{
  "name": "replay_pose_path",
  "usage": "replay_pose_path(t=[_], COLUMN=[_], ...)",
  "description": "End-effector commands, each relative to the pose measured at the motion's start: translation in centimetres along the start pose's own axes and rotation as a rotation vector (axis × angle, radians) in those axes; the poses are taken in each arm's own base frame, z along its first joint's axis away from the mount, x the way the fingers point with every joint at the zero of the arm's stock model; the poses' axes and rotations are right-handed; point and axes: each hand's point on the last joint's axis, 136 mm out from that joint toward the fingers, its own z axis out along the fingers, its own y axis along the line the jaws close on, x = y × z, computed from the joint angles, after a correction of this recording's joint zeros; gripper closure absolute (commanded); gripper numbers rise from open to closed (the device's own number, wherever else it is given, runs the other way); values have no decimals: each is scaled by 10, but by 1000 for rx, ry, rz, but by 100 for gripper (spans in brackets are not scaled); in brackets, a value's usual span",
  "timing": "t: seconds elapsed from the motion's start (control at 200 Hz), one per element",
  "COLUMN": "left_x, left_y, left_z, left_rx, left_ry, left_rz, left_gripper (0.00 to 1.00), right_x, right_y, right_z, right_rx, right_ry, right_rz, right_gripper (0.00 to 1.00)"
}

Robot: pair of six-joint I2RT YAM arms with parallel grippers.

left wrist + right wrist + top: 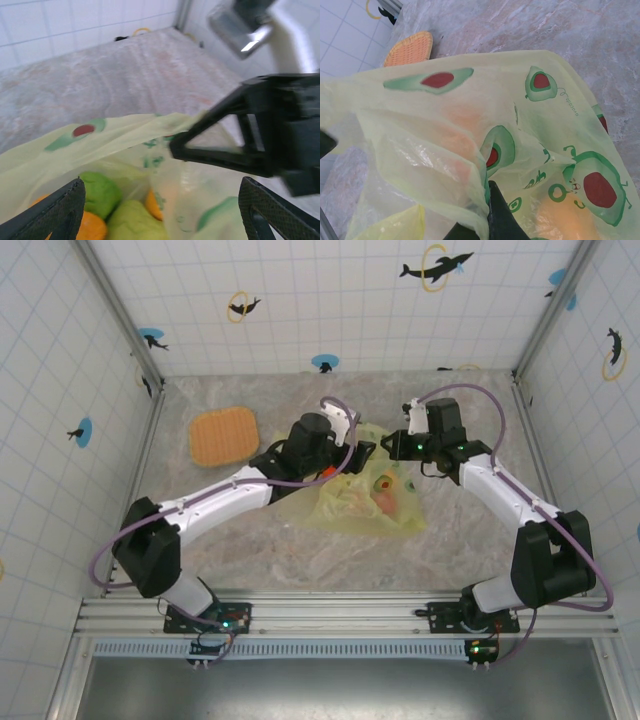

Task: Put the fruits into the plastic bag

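Plastic bag (350, 508) at desk (300, 565) centre, fruits (100, 192) inside; right gripper (489, 220) jaws pinched shut on its 1 o'clock rim, left gripper (160, 202) jaws wide apart, empty, over its mouth; bag lettering unreadable.

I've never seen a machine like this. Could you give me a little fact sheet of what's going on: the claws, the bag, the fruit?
Left claw: open, poised over the bag's mouth
Right claw: shut on the rim of the plastic bag, lifting that edge
Fruit in bag: a green fruit, an orange fruit, more showing through the plastic
Woven tray: flat on the table, apart from the bag, on the left arm's side
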Motion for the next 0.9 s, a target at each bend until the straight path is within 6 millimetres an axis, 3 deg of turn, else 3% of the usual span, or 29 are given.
replay_pose_path(t=[0.0,0.16,0.26,0.32,0.475,0.586,0.746,0.896], left_x=[-17,-24,-24,-24,18,48,95,138], left_y=[-30,-39,-20,2,78,110,132,123], left_z=[-24,-52,-70,-83,-115,-140,-153,-140], left_rx=[152,197,134,78,-141,-272,-362,-300], left_ry=[-56,-98,-119,-134,-106,-105,-58,18], left_rz=[-19,-6,-70,-144,-382,-493,-646,-791], left_gripper=[19,18,18,18,18,17,15,15], right_x=[0,1,2,2,3,5,6,7], right_y=[3,2,2,2,1,0,1,1], right_z=[2,3,3,3,4,5,9,9], right_rx=[-18,-20,-24,-23,-25,-29,-43,-44], right_ry=[-10,-8,-10,-11,-10,-10,-8,-8], right_rz=[-8,-5,-4,-4,-4,-4,5,5], right_gripper=[100,100,100,100,100,100,100,100])
